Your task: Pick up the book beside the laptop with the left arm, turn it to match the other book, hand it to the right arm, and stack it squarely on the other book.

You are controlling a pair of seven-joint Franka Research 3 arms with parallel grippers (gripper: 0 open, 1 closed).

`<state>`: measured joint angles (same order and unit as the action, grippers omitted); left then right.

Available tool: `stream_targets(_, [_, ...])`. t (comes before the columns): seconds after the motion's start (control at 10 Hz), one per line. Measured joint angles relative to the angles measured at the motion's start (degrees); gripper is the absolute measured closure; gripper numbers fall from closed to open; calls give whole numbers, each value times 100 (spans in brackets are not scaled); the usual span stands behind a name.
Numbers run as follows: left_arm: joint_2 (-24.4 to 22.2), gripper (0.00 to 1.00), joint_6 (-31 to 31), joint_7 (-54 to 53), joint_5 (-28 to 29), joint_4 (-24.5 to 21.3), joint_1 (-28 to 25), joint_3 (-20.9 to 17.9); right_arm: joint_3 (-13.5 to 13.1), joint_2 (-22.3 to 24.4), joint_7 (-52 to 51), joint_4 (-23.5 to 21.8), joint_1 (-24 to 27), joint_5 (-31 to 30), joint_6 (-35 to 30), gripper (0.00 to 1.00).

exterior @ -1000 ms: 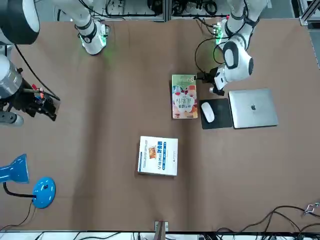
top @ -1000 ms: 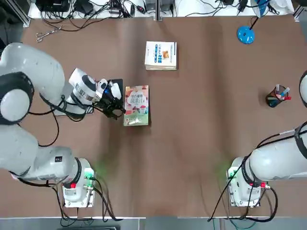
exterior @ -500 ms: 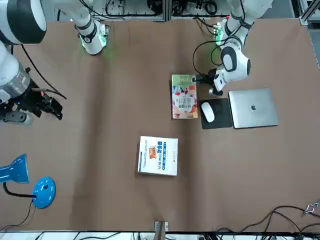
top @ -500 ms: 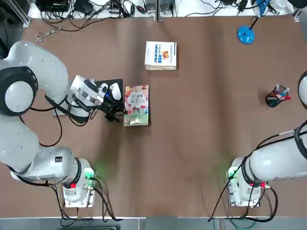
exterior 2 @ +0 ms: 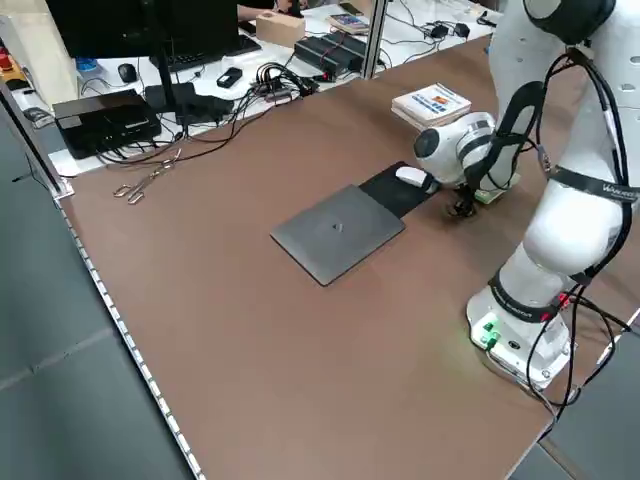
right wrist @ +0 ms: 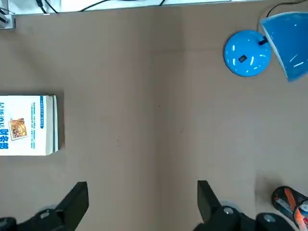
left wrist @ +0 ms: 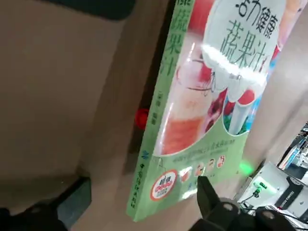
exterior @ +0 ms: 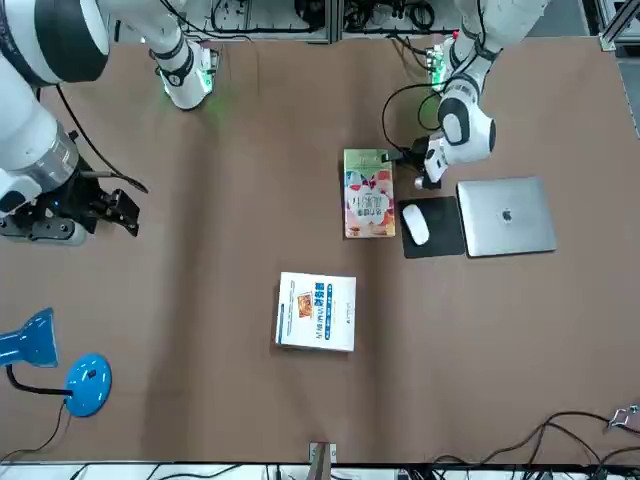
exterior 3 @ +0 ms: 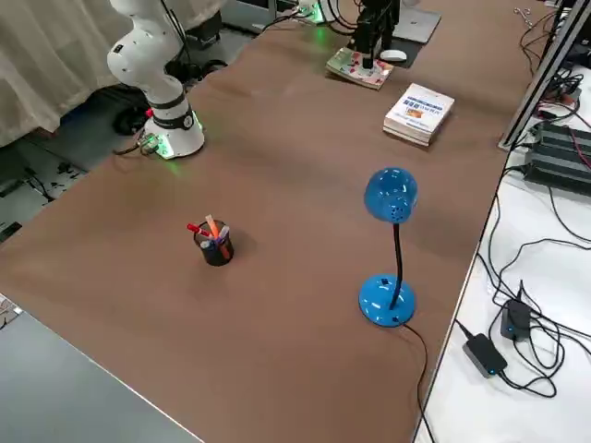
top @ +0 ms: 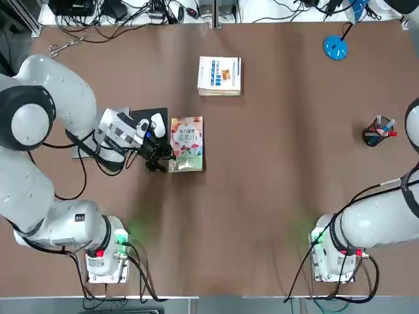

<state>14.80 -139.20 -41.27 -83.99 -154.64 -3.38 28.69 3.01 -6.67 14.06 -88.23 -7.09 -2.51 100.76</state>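
The book (top: 186,144), with its green, orange and red cover, lies flat beside the black mouse pad (top: 148,115); its green spine (left wrist: 159,120) faces my left gripper. My left gripper (top: 157,159) stands open low at the book's near left corner, one fingertip (left wrist: 206,193) over the cover and the other out on the table side. The other book (top: 219,75), white with blue text, lies farther back. The laptop (exterior: 505,215) rests to the left of the mouse pad, mostly under the left arm in the top view. My right gripper (exterior: 126,211) hovers open and empty near the pen cup.
A white mouse (exterior: 414,223) sits on the mouse pad. A blue desk lamp (top: 335,46) stands at the far right and a pen cup (top: 378,133) on the right. Scissors (top: 64,46) lie at the far left corner, and cables line the far edge.
My left gripper has slid along the book's spine side toward its near corner and lowered. My right gripper has drifted inward over the table. Neither book has moved.
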Motion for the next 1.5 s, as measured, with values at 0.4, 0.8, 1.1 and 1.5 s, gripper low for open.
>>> stream_targets(0.4, [41,6,-2,-42,-277,13,0,79,-19,0,1,0,2,0,2,0])
stream_targets(0.8, [41,11,-5,-43,-387,51,-6,235,-14,0,2,1,-2,0,46,0])
stream_targets(1.1, [41,27,-5,-43,-390,71,-50,237,-15,0,5,2,-2,0,57,0])
stream_targets(1.5, [41,68,8,-47,-393,71,-145,239,-79,0,21,2,86,-1,-81,0])
